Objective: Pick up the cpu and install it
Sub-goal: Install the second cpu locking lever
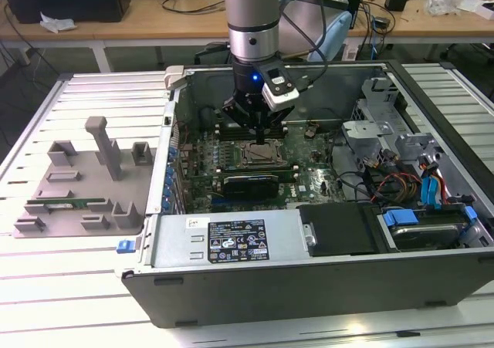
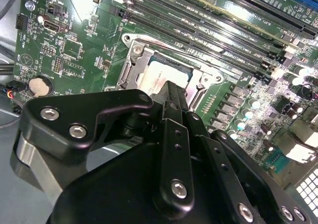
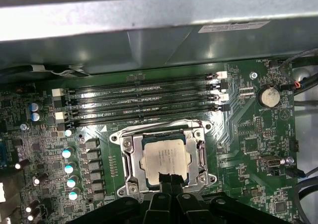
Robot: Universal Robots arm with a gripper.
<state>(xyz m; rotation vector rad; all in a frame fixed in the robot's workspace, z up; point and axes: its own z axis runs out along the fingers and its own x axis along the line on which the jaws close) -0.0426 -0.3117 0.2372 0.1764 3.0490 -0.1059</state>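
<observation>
The cpu (image 3: 165,157) is a small silvery square chip lying flat inside the metal-framed socket (image 3: 130,160) on the green motherboard, below the black memory slots (image 3: 144,102). My gripper (image 3: 171,180) is shut, its two black fingers pressed together with nothing between them, and the tips sit over the chip's near edge. The second wrist view shows the fingers (image 2: 171,97) covering part of the cpu (image 2: 160,77). In the exterior view the gripper (image 1: 262,136) hangs inside the open computer case, right above the socket and cpu (image 1: 261,155).
The case walls (image 1: 174,132) enclose the board. A power supply (image 1: 224,240) lies along the front, with a drive bay and coloured cables (image 1: 401,182) on the exterior view's right. A grey fixture (image 1: 85,178) holding a green memory stick (image 1: 65,204) lies outside, on the exterior view's left.
</observation>
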